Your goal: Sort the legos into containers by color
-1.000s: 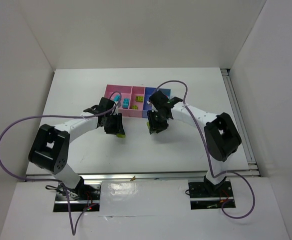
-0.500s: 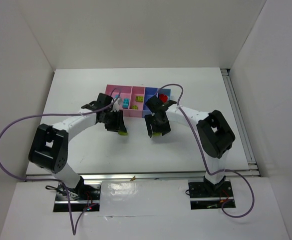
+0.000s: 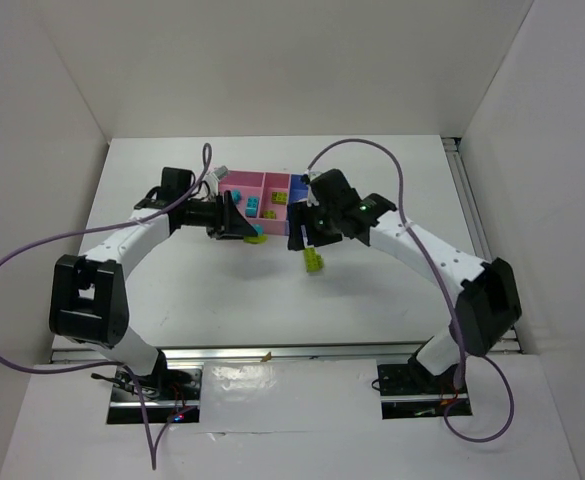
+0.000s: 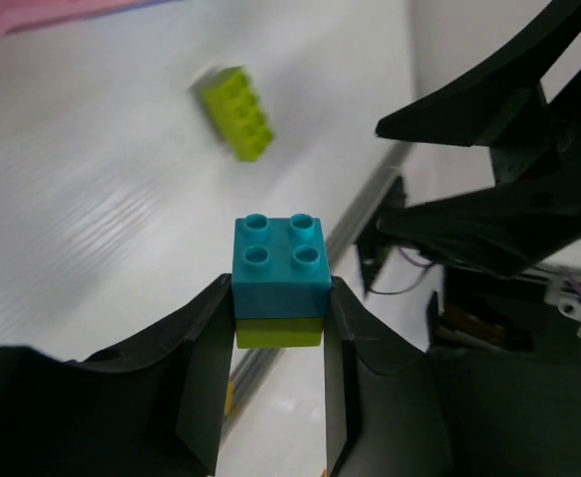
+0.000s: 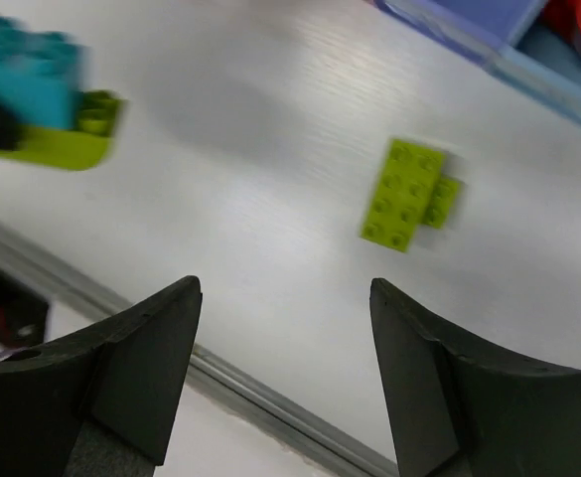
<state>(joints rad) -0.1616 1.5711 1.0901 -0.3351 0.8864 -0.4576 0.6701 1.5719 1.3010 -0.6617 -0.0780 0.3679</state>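
Note:
My left gripper is shut on a cyan lego stacked on a lime lego; in the top view it hovers just in front of the pink containers. A lime lego lies loose on the table, also seen as a lime lego in the right wrist view and a blurred lime lego in the left wrist view. Above and behind it my right gripper stands open and empty. The held cyan lego shows at the right wrist view's upper left.
The tray's blue container sits partly under the right arm; its edge and something red show in the right wrist view. Cyan and lime legos lie in a pink bin. The right arm crosses the left wrist view.
The right gripper opened, left the lime lego on the table and lifted away. The left gripper carried its cyan-and-lime stack back toward the tray.

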